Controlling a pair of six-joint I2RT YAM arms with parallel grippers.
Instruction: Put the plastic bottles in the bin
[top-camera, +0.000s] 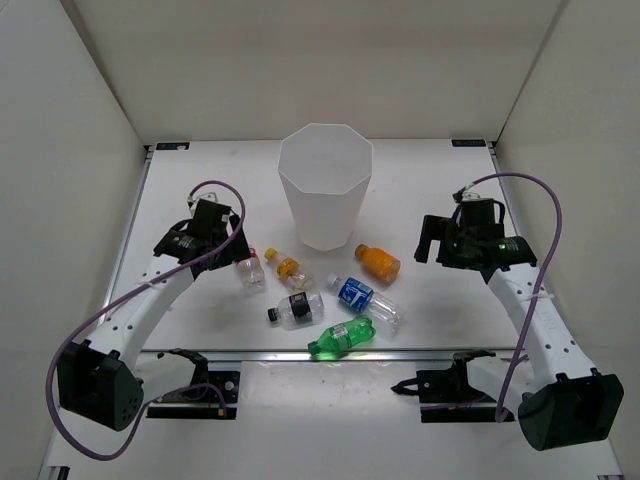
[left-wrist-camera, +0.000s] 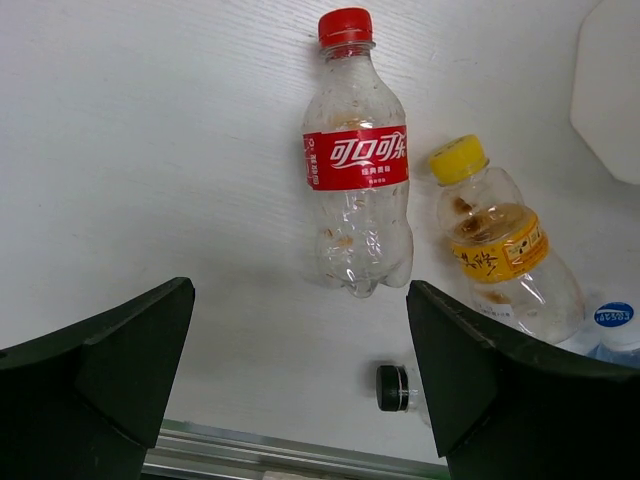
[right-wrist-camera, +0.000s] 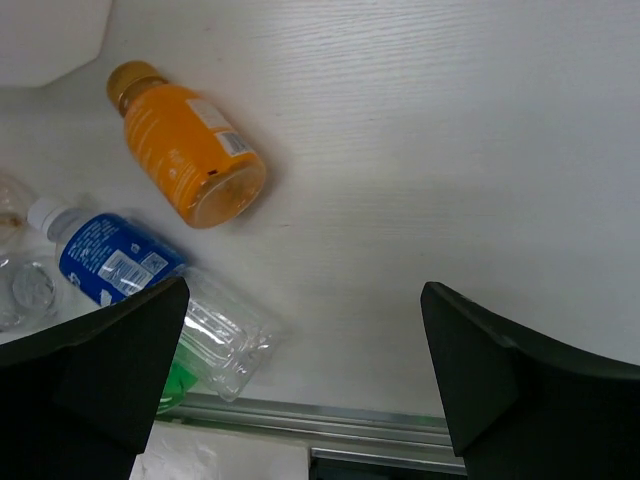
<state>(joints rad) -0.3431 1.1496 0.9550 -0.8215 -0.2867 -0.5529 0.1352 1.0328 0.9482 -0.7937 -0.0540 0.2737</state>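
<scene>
Left gripper (left-wrist-camera: 300, 335): fingers (left-wrist-camera: 120, 370) spread wide and empty, hovering over the red-capped cola bottle (left-wrist-camera: 355, 190), which lies on the table (left-wrist-camera: 150, 150). Right gripper (right-wrist-camera: 303, 300): also open, holding nothing, near the orange bottle (right-wrist-camera: 190, 150). Yellow-capped bottle (left-wrist-camera: 500, 245), blue-labelled bottle (right-wrist-camera: 110, 260), black-capped bottle (top-camera: 296, 309), green bottle (top-camera: 342, 337) — all lying in front of the bin (top-camera: 325, 190), none inside. Step judged: first pick — next, lower the left gripper and close across the cola bottle's body.
</scene>
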